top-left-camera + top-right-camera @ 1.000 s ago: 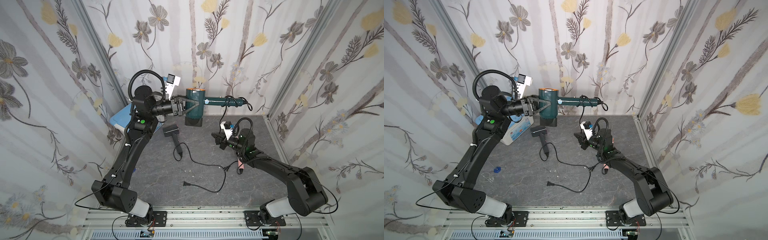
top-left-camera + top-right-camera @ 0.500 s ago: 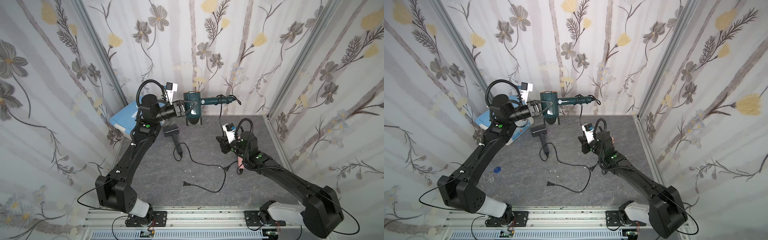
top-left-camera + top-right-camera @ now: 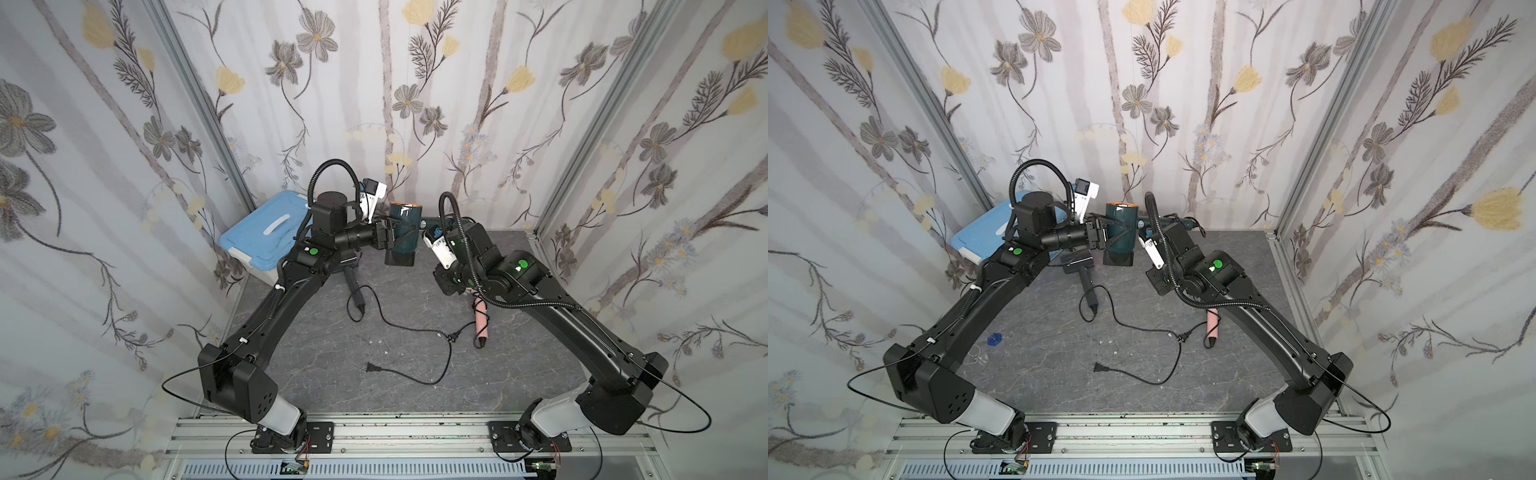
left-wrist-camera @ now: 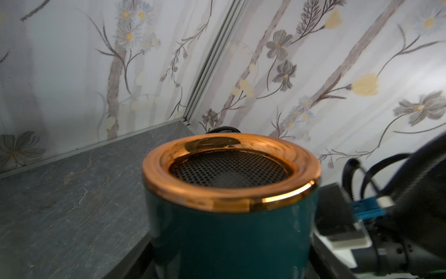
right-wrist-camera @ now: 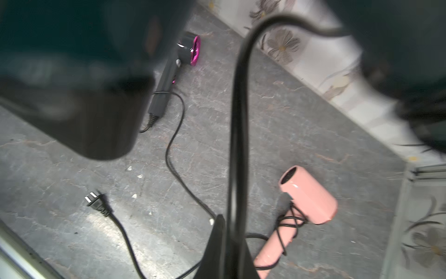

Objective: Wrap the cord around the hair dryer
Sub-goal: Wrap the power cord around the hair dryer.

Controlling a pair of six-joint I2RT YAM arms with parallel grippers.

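Note:
The teal hair dryer (image 3: 405, 214) (image 3: 1121, 214) stands upright above the back of the table, its copper-rimmed grille (image 4: 230, 166) on top. My left gripper (image 3: 409, 237) (image 3: 1121, 230) is shut on its barrel from the left. The handle (image 3: 1177, 222) sticks out to the right, behind my right wrist. My right gripper (image 5: 231, 224) is shut on the dryer's black cord (image 5: 239, 108), which runs taut from between the fingers up to the handle. In both top views the right gripper's fingers are hidden by the wrist.
A black and magenta hair dryer (image 3: 351, 276) (image 5: 169, 79) lies on the table, its loose cord ending in a plug (image 3: 372, 367). A pink hair dryer (image 3: 481, 320) (image 5: 306, 198) lies at the right with cord around its handle. A blue box (image 3: 266, 237) sits back left.
The left arm has brought the teal dryer down and to the right. The right arm has risen and moved back to the dryer's handle, still gripping the cord.

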